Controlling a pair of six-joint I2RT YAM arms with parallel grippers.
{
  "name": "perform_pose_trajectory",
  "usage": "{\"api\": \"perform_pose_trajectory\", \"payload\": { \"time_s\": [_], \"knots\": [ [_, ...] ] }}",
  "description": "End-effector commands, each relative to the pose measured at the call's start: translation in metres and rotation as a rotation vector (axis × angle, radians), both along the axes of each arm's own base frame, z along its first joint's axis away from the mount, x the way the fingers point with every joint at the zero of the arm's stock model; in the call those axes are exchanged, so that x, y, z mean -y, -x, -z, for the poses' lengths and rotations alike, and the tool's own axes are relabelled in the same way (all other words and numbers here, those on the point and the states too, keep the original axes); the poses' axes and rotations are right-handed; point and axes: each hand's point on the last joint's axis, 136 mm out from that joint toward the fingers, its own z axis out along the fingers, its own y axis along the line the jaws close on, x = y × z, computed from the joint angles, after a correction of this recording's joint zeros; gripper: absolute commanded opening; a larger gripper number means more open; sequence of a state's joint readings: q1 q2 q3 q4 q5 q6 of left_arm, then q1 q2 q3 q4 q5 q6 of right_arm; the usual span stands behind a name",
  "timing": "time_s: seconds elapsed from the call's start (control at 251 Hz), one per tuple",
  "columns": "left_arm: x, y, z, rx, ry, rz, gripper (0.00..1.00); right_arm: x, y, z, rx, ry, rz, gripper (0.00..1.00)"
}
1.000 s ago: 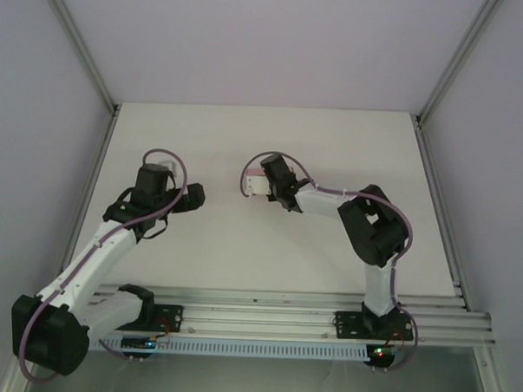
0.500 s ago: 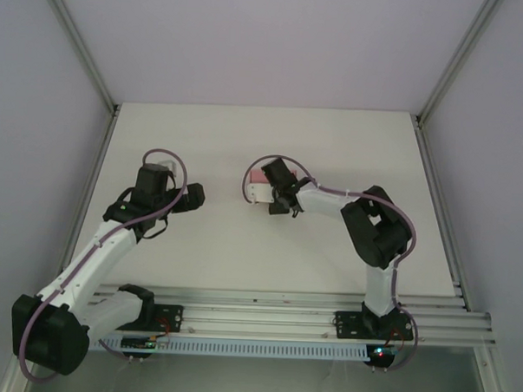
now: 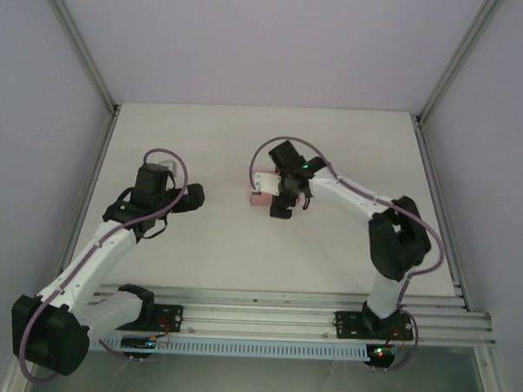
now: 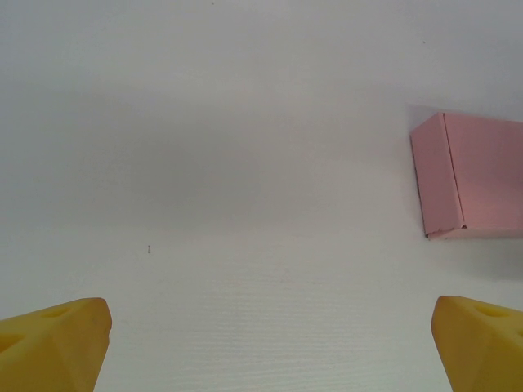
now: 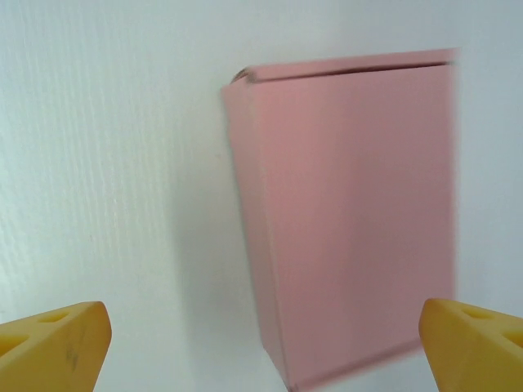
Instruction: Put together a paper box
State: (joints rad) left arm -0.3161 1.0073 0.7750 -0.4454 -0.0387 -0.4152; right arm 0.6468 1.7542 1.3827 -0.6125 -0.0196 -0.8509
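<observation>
**Observer:** As the overhead view is laid out, where does the paper box (image 3: 260,197) lie?

**Operator:** I see it flat on the matte white table (image 3: 216,246), a little beyond centre. It is beneath my right gripper (image 3: 281,203). My left gripper (image 3: 192,196) is well apart from it, off to the left.

**Observer:** What form and material?

**Operator:** It is a closed, shallow rectangular box of thin pink card with smooth faces and crisp folded edges. In the right wrist view the paper box (image 5: 351,212) shows a broad top face, a narrower side wall on the left and a thin dark seam along the far edge. Its outline is slightly blurred. In the left wrist view the paper box (image 4: 474,175) sits at the right margin, one narrow wall turned toward the lens.

**Observer:** And the fingers?

**Operator:** On my right gripper (image 5: 263,347) the yellow wedge-shaped fingertips (image 5: 53,347) are spread wider than the box and grasp nothing. My left gripper (image 4: 265,343) is equally wide apart and empty, with only the faintly ribbed table surface between its tips.
</observation>
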Motion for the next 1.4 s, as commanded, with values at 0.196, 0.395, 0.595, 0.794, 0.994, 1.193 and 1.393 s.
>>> {"api": "perform_pose_trajectory", "payload": {
  "time_s": [0.196,0.395,0.595,0.794,0.994,1.193,1.393],
  "knots": [
    [-0.037,-0.029,-0.015,0.187,-0.209,-0.106,0.99,0.101,-0.038,-0.094,0.201,-0.454,0.737,0.99],
    [-0.084,-0.057,0.003,0.32,-0.358,-0.218,1.0,0.177,-0.036,-0.05,0.306,-0.661,0.968,0.99],
    [-0.105,-0.057,0.017,0.552,-0.336,-0.255,1.0,0.218,-0.014,-0.013,0.315,-0.787,1.042,0.99],
    [-0.1,-0.062,0.037,0.561,-0.317,-0.193,1.0,0.232,-0.015,0.01,0.387,-0.887,1.03,0.99],
    [-0.11,-0.068,0.058,0.599,-0.324,-0.212,1.0,0.242,-0.023,0.028,0.457,-0.876,1.024,0.99],
    [-0.104,-0.099,0.069,0.497,-0.3,-0.128,1.0,0.272,-0.046,0.04,0.417,-0.882,1.209,0.99],
    [-0.109,-0.097,0.073,0.47,-0.272,-0.14,0.99,0.272,-0.046,0.042,0.404,-0.869,1.227,0.99]
  ]
}}
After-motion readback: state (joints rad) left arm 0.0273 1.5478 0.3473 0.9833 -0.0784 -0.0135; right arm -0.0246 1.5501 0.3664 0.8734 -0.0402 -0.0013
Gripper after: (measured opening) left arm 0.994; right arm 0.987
